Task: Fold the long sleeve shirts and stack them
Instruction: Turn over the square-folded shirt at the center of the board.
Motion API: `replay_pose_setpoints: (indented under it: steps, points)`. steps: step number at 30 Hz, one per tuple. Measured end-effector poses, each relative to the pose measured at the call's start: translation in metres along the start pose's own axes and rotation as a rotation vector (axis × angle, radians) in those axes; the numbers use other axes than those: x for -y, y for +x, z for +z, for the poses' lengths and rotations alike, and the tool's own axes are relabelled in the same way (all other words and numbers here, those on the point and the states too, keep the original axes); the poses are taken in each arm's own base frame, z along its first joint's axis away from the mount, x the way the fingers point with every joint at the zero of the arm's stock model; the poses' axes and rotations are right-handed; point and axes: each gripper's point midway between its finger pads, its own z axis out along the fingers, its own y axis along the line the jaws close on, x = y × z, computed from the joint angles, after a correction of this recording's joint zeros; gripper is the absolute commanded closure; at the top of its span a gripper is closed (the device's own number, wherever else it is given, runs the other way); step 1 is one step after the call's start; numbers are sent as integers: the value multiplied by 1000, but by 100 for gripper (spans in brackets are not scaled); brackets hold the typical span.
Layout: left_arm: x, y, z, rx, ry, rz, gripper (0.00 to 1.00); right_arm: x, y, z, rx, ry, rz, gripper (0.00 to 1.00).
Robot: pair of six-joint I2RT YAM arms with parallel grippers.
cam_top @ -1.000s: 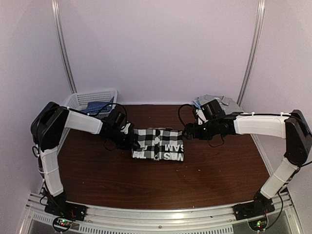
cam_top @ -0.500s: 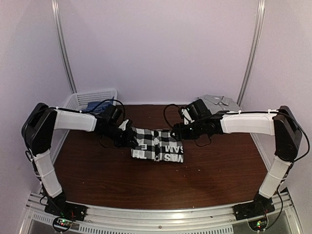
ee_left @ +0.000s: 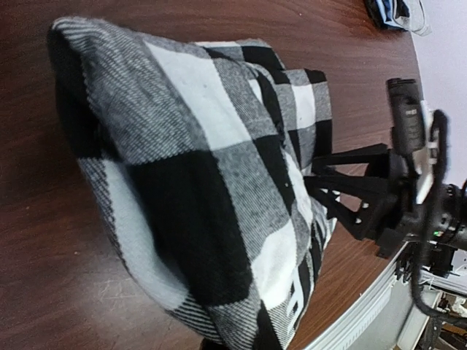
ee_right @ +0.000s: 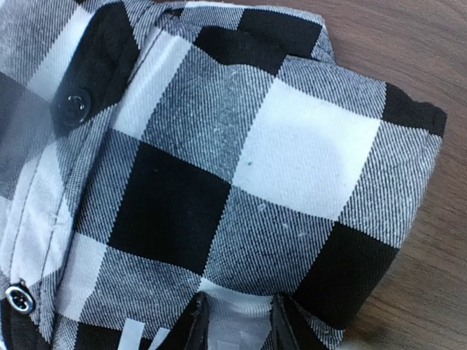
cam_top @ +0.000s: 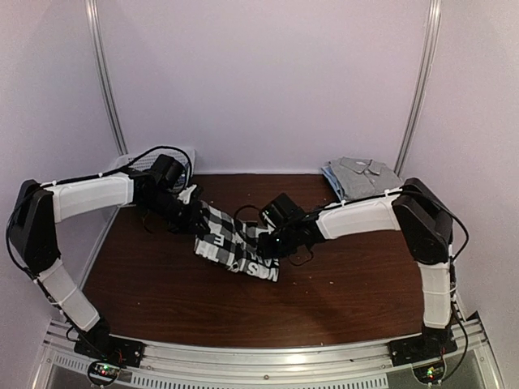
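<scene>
Both ends of the black-and-white checked shirt (cam_top: 237,245) are met: the left gripper (cam_top: 193,215) is clamped on one end; the right gripper's (cam_top: 266,241) fingers (ee_right: 195,328) straddle the other, cloth between them, whether pinching cannot be told.

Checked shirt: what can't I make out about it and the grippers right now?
- Left gripper: fingers outside the left wrist view; checked shirt fills its middle.
- Right gripper: right wrist view's bottom edge cuts off its fingers; grip unclear.
- Lettering: top view, too small, partly folded under.

Folded checked shirt (cam_top: 237,247), left hand (cam_top: 197,219) at one end, right hand (cam_top: 263,241) at other, grey shirt (cam_top: 361,174) behind
</scene>
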Motion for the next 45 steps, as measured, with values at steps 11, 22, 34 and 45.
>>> replay_pose_setpoints:
  steps: [11, 22, 34, 45]
  points:
    - [42, -32, -49, 61, 50, 94, 100, -97, -19, 53, 73, -226, 63, 71]
    - [63, -47, -44, 47, 106, 116, 100, -157, -44, 68, 100, -546, 224, 67]
    - [73, -46, -20, 8, 131, 138, 100, -108, -21, 63, 67, -555, 296, 60]
    - [84, -43, -6, -12, 134, 163, 100, -66, -56, -16, 202, -482, 304, 57]
